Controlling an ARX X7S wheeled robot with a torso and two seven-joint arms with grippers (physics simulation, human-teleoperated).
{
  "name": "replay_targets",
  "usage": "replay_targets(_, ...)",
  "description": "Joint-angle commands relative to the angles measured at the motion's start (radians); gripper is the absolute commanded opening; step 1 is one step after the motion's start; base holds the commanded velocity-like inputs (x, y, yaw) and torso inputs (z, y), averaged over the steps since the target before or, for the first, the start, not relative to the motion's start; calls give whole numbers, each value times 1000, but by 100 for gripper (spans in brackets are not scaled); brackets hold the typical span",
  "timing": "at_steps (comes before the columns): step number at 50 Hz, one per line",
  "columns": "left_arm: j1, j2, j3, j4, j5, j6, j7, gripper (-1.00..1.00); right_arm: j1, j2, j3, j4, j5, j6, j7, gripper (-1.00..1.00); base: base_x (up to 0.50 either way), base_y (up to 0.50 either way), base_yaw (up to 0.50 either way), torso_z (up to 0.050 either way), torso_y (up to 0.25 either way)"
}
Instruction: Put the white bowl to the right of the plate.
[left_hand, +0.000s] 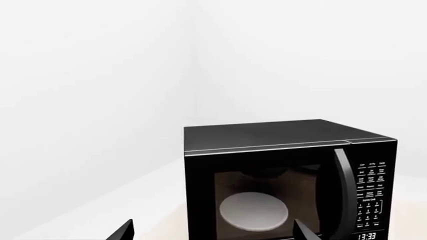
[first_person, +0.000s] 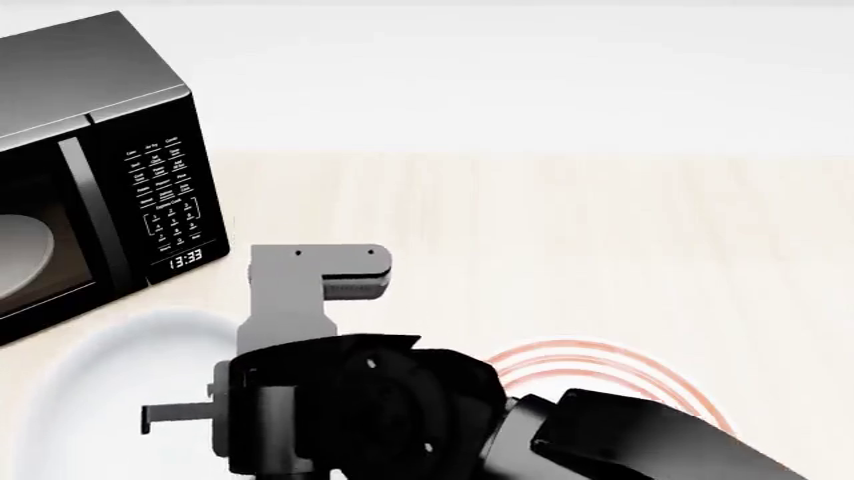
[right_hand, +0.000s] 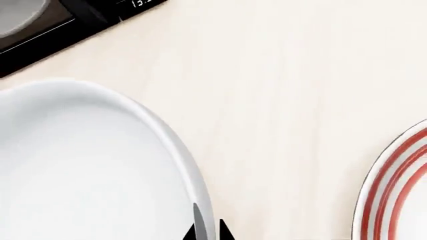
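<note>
The white bowl (right_hand: 87, 165) fills the left of the right wrist view, and its thick rim runs down between the two dark fingertips of my right gripper (right_hand: 207, 232), which is shut on that rim. In the head view the white bowl (first_person: 114, 375) sits at the lower left, in front of the microwave, partly covered by my right arm (first_person: 400, 410). The plate (first_person: 594, 362) with red rings lies to the bowl's right, half hidden by the arm; its edge (right_hand: 397, 190) shows in the right wrist view. My left gripper (left_hand: 213, 236) is open and empty, facing the microwave.
A black microwave (first_person: 94, 110) stands at the back left of the pale wooden table (first_person: 601, 230), door shut, with a pale turntable dish (left_hand: 253, 211) behind its glass. White walls meet in a corner behind the microwave (left_hand: 267, 140).
</note>
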Motion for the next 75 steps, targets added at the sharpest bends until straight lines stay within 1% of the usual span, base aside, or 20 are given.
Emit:
replay_targets(1, -3, -4, 5, -6, 1, 0, -6, 100, 91, 101, 94, -157, 55, -29, 138, -100, 0, 0, 0, 0, 0)
replay_targets(9, -5, -7, 4, -7, -4, -3, -10, 100, 128, 159, 127, -171, 79, -22, 142, -100, 0, 0, 0, 0, 0)
replay_targets(16, -6, -9, 3, -10, -6, -3, -13, 100, 177, 241, 166, -198, 101, -16, 159, -100, 0, 0, 0, 0, 0)
replay_targets(23, -8, -12, 17, -14, 2, -3, -18, 100, 226, 327, 197, -162, 123, 9, 145, -100, 0, 0, 0, 0, 0)
replay_targets(31, -9, -15, 28, -18, 10, -1, -24, 100, 255, 389, 211, -123, 125, 22, 134, -100, 0, 0, 0, 0, 1)
replay_targets(41, -11, -18, 41, -19, 12, -1, -28, 100, 246, 457, 218, -67, 118, 28, 90, -100, 0, 0, 0, 0, 0)
replay_targets(46, -7, -20, 51, -15, 12, 1, -25, 100, 238, 517, 219, -51, 103, 23, 77, -100, 0, 0, 0, 0, 0)
replay_targets(54, -11, -24, 58, -17, 13, -4, -30, 100, 220, 583, 227, 0, 104, 16, 50, -100, 0, 0, 0, 0, 1)
replay_targets(58, -20, -29, 83, -27, 24, -7, -32, 100, 201, 618, 233, 33, 118, 14, 30, -100, 0, 0, 0, 0, 0)
replay_targets(75, -13, -38, 111, -25, 3, 0, -7, 100, 170, 767, 267, 72, 148, -10, 11, -100, 0, 0, 0, 0, 1)
